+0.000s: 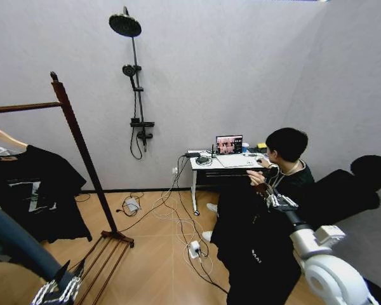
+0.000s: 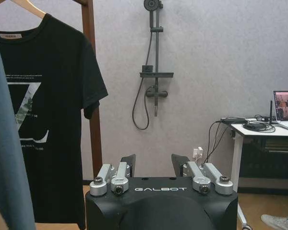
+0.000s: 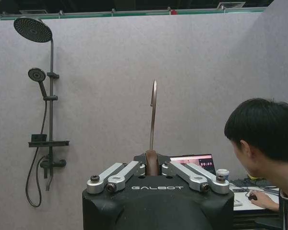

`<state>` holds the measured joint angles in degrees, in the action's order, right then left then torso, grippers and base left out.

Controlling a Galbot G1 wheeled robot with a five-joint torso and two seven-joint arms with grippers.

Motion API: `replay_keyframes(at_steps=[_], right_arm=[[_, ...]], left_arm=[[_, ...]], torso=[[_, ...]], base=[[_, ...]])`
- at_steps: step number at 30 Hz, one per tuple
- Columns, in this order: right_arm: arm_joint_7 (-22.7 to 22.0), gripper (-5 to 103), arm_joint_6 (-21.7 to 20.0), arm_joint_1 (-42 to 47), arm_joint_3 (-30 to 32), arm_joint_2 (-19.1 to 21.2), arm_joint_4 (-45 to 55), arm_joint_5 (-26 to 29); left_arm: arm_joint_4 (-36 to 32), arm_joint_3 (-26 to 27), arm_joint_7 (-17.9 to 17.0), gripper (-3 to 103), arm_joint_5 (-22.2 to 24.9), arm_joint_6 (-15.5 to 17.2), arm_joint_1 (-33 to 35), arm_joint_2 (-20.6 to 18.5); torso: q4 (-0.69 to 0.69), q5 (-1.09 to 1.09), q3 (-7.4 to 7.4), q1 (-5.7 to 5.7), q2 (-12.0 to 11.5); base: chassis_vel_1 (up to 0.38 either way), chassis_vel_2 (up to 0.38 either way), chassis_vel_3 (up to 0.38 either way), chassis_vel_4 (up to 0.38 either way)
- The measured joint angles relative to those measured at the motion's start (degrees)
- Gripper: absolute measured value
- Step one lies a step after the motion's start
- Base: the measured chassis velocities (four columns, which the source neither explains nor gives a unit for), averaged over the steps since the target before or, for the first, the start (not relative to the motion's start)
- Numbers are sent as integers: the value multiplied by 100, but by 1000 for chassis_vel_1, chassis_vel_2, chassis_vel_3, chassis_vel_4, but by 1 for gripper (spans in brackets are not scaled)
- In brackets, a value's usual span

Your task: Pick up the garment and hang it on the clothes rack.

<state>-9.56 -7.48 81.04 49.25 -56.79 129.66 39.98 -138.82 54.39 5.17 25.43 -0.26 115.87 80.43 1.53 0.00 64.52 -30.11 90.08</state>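
The right gripper (image 3: 152, 167) pinches the wooden hanger's neck (image 3: 152, 162) — the black long-sleeved garment (image 1: 251, 244) hangs beneath it; the left gripper (image 2: 155, 165) is spread, low beside the reddish-brown wooden clothes rack (image 1: 82, 149).

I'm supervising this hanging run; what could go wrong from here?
The right claw holds the garment by its hanger neck alone, so it may swing or twist. The clothes rack stands well to the left, with floor cables between. The Z-print shirt already crowds the rod.

"GALBOT" reads in white on the left gripper (image 2: 153, 165) housing, and again on the right gripper (image 3: 153, 165) housing.
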Motion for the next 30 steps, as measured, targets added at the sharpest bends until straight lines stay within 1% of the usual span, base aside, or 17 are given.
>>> replay_keyframes(at_steps=[6,12,19,30], right_arm=[[-13,9,8,40,44,-24,45,0],[-1,9,120,70,46,-17,46,-2],[146,9,168,67,36,20,30,-101],[196,9,199,-3,-21,5,0,-141]], left_arm=[[0,0,0,46,0,0,0,0],[0,0,0,46,0,0,0,0],[0,0,0,46,0,0,0,0],[0,0,0,46,0,0,0,0]], torso=[[1,1,1,-5,-2],[0,0,2,-6,-3],[0,0,0,-1,-1],[1,0,0,-1,-2]], base=[[-134,118,114,-130],[-116,83,88,-102],[0,0,0,0],[0,0,0,0]])
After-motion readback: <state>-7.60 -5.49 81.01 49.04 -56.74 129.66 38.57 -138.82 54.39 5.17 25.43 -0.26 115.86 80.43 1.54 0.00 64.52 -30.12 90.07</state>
